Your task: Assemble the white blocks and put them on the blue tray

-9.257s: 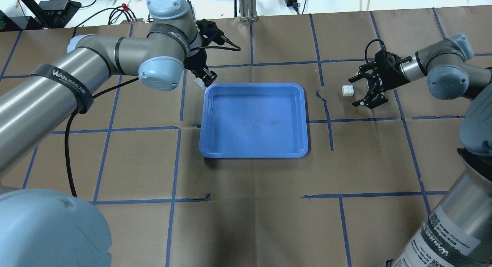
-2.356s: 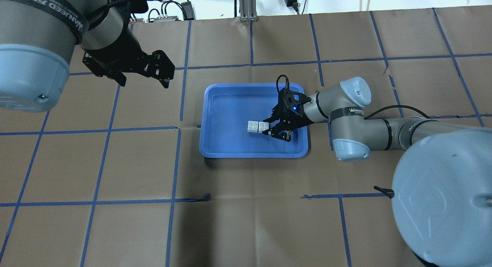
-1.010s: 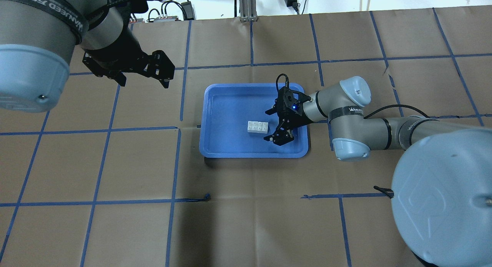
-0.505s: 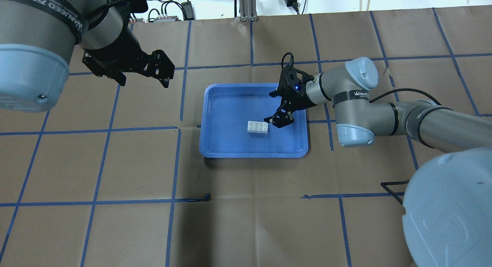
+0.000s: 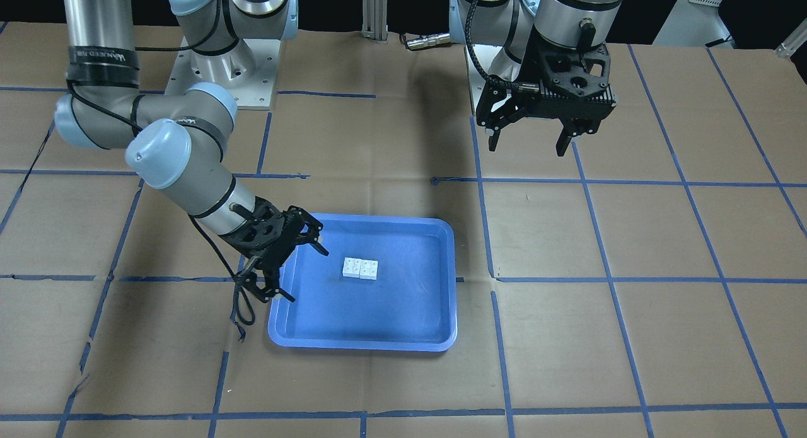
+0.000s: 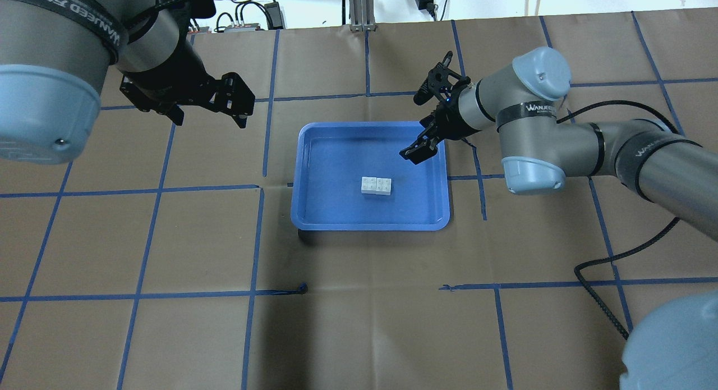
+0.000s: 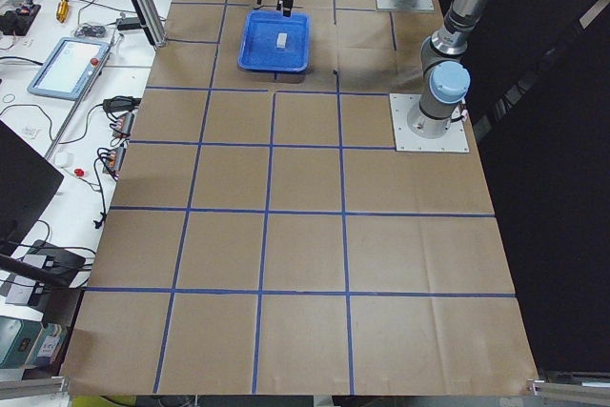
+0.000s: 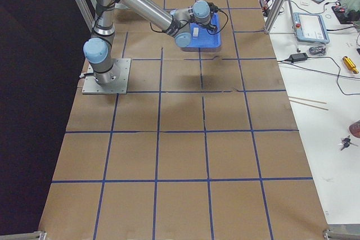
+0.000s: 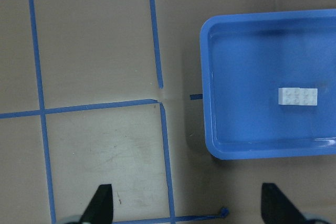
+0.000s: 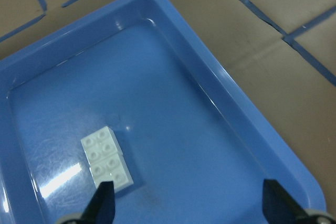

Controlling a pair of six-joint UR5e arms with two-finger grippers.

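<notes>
The two white blocks (image 6: 376,186) are joined side by side and lie flat in the middle of the blue tray (image 6: 348,154). They also show in the front view (image 5: 360,269), the left wrist view (image 9: 297,96) and the right wrist view (image 10: 107,159). My right gripper (image 6: 418,123) is open and empty, raised over the tray's far right corner, apart from the blocks; in the front view (image 5: 307,275) it is at the tray's left rim. My left gripper (image 6: 211,120) is open and empty, high above the table to the left of the tray (image 5: 378,312).
The table is covered in brown paper with a blue tape grid (image 6: 263,188). An aluminium post (image 6: 359,8) stands at the far edge. The right arm's black cable (image 6: 606,300) hangs over the near right part. A side bench with devices (image 7: 67,64) shows in the side views.
My right gripper let go of the joined blocks, opened, and has drawn back up and toward the tray's far right corner. The blocks stay in the tray. The left arm has moved up and to the left, its gripper opening.
</notes>
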